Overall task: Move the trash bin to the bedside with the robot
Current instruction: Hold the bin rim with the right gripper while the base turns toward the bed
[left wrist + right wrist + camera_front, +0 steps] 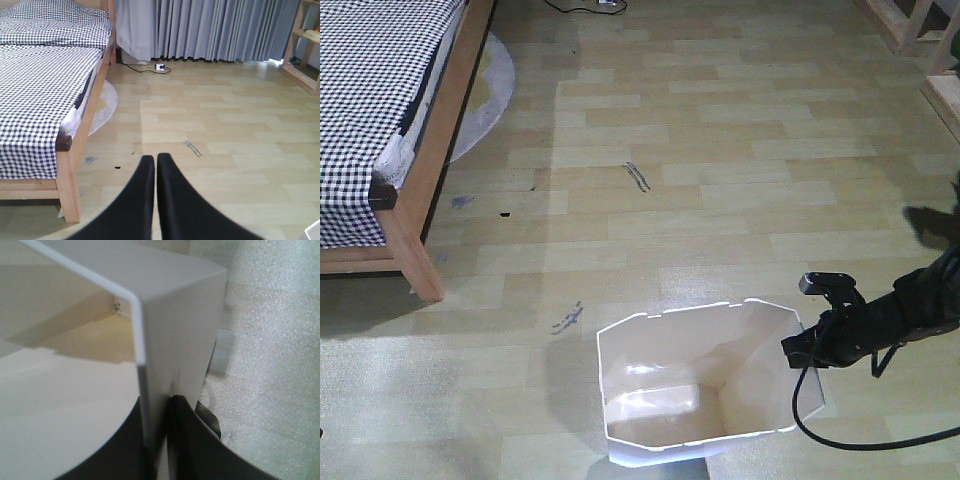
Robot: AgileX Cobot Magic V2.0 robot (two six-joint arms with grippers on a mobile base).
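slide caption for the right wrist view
Right gripper pinching the wall of the white trash bin, one finger inside, one outside.

1. Bedroom in a home, going by furniture & fittings
2. Bed (pixel 40 80) w/ black-and-white checked bedding on a light wooden bed frame (pixel 433 170); pillow (pixel 55 10) in the same check at the head end
3. Grey floor-length curtains (pixel 215 30) across the far wall, daylight showing at the hem
4. Light wood-look plank floor (pixel 720 180), scuffed w/ a few dark marks; pale round rug (pixel 492 78) lies partly under the bed
5. White power strip (pixel 159 66) w/ black cable on the floor by the curtains
6. Light wooden shelf unit (pixel 300 60) at the right edge
7. White plastic trash bin (pixel 705 385) held up off the floor by the right gripper, household type
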